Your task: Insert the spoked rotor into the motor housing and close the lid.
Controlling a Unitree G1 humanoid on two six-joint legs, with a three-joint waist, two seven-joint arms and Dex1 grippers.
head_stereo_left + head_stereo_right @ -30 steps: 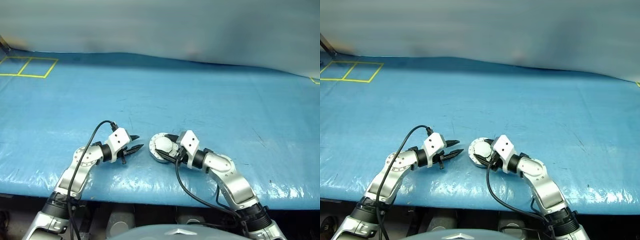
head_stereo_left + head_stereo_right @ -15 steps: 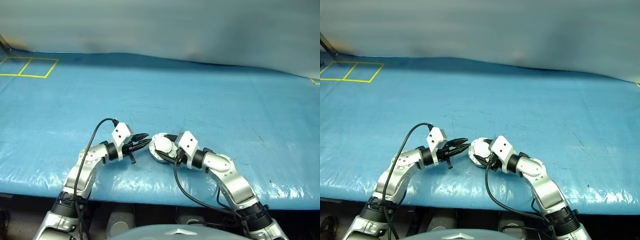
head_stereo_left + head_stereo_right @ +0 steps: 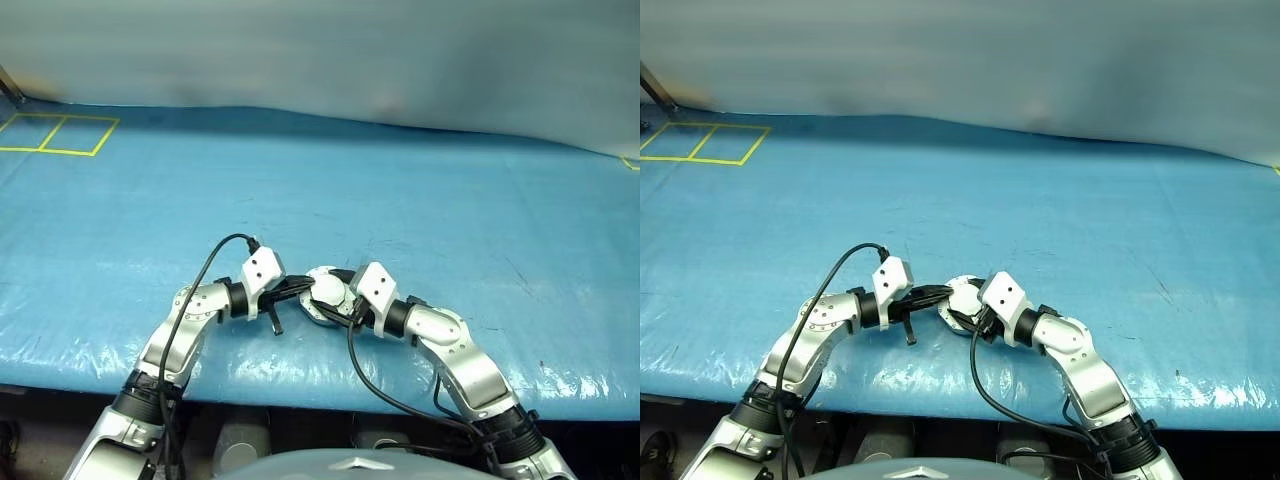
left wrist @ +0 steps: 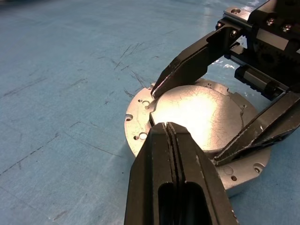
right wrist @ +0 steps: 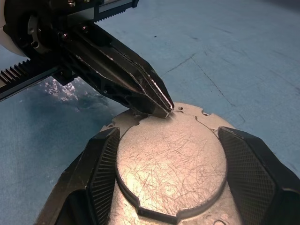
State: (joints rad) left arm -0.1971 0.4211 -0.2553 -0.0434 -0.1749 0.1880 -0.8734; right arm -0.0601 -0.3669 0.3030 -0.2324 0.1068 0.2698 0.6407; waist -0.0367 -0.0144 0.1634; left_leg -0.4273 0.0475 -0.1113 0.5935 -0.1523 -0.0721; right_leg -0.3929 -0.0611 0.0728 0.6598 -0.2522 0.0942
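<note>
In the lower centre of the head view, on the blue table cover (image 3: pixel 420 190), one round silver motor housing (image 3: pixel 322 296) lies with its scratched flat face up. Two arms converge on it. The right gripper (image 5: pixel 171 164) reaches in from the right, its fingers spread against opposite sides of the raised disc. The left gripper (image 4: pixel 168 133), fingers pressed together and empty, points its tips at the housing's edge.
</note>
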